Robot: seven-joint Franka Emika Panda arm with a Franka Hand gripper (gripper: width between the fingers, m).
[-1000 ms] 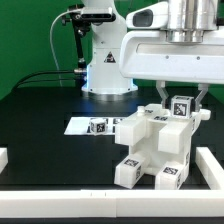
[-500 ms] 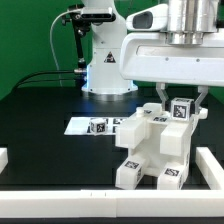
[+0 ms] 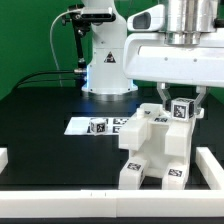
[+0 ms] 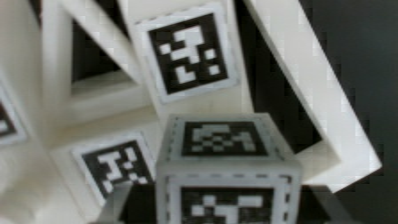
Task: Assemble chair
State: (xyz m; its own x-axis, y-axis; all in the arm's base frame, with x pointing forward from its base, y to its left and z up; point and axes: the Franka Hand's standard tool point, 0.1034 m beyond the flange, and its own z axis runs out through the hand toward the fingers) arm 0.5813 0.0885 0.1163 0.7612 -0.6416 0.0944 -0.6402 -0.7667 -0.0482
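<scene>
My gripper [image 3: 182, 106] hangs at the exterior view's right, shut on a small white cube with black-and-white tags on its faces. The cube sits at the upper right of the part-built white chair [image 3: 152, 150], which stands on the black table with tags on its lower blocks. In the wrist view the tagged cube [image 4: 222, 150] fills the space between my fingers, with my gripper [image 4: 222, 205] around it. The chair's white frame [image 4: 191, 55] with more tags lies just behind it. Where the cube meets the chair is hidden.
The marker board [image 3: 92, 125] lies flat on the table left of the chair. White rails border the table at the right [image 3: 211, 165], the front [image 3: 90, 205] and the left [image 3: 3, 157]. The robot base [image 3: 105, 70] stands behind.
The gripper and the cube have turned a little, and the chair has shifted slightly to the exterior view's right and a little down. The grip is unchanged.
</scene>
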